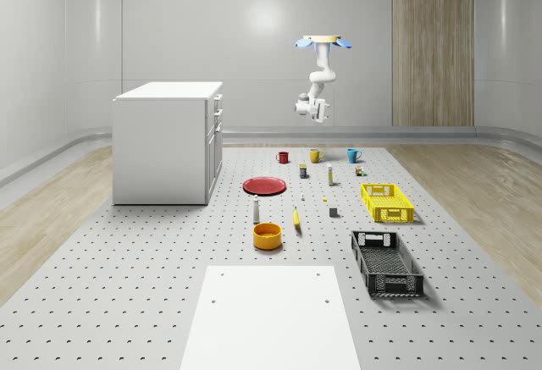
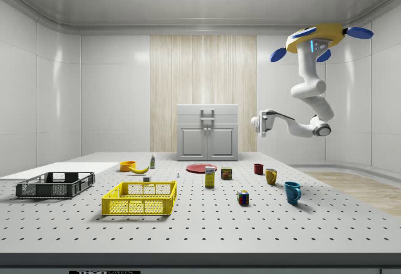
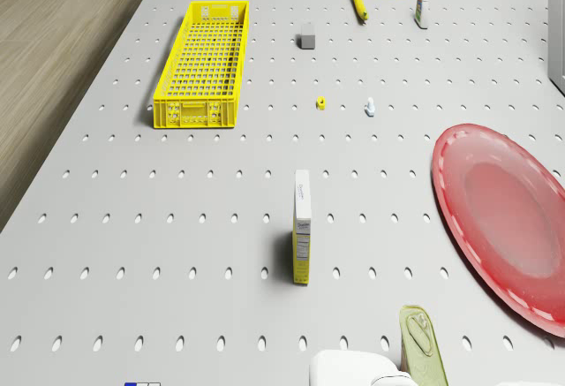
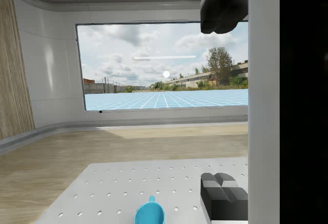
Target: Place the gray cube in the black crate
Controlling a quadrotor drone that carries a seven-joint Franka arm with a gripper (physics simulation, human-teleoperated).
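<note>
The black crate (image 1: 386, 262) sits at the near end of the table (image 1: 127, 302) in the whole-scene view, with the yellow crate (image 1: 386, 201) just behind it, so the cube could get dropped into the wrong one. The gray cube (image 1: 334, 212) is a small, plain, dull block, sitting flat on the table by itself between the banana (image 1: 296, 218) and the yellow crate. Far back, the drone (image 1: 322, 42) hovers high over the row of mugs (image 1: 315, 155), and its gripper (image 1: 309, 107) is well apart from the cube, so it might bump things on the long way down; I cannot tell if it is open or closed.
</note>
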